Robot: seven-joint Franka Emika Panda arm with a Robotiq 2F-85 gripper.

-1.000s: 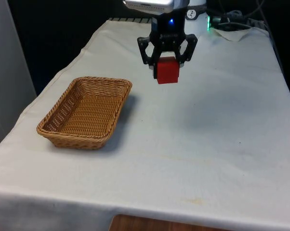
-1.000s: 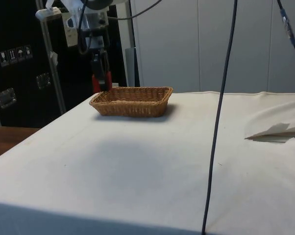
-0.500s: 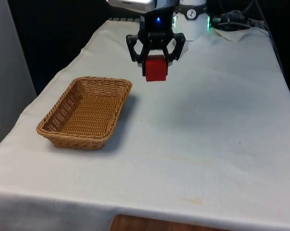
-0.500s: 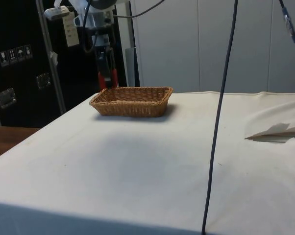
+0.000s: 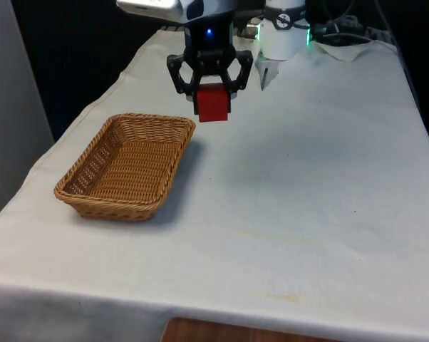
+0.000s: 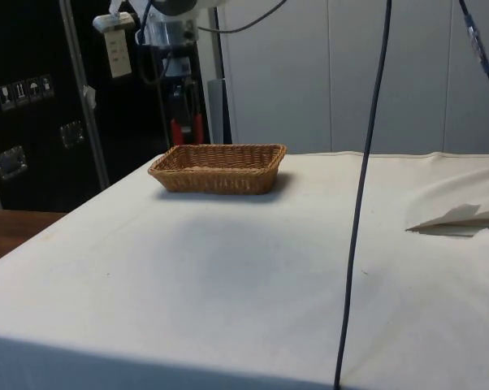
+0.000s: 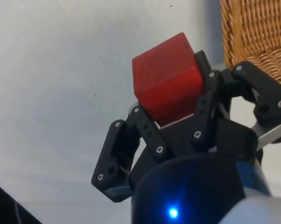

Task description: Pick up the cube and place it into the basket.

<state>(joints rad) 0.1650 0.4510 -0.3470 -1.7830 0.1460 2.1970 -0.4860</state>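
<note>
Clamped between the black fingers of the end effector [image 5: 212, 91] is a red cube [image 5: 212, 104], held in the air above the white tabletop [image 5: 307, 178]. From the front it hangs just off the far right corner of the wicker basket [image 5: 125, 165], not over its hollow. Seen from the side, the cube [image 6: 186, 130] shows red behind the basket [image 6: 218, 167], above its rim.

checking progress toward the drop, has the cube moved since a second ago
Yes. In the front view the red cube, held in the tool, has shifted toward that view's left, and now hangs near the far right corner of the basket, not yet over it.
</note>
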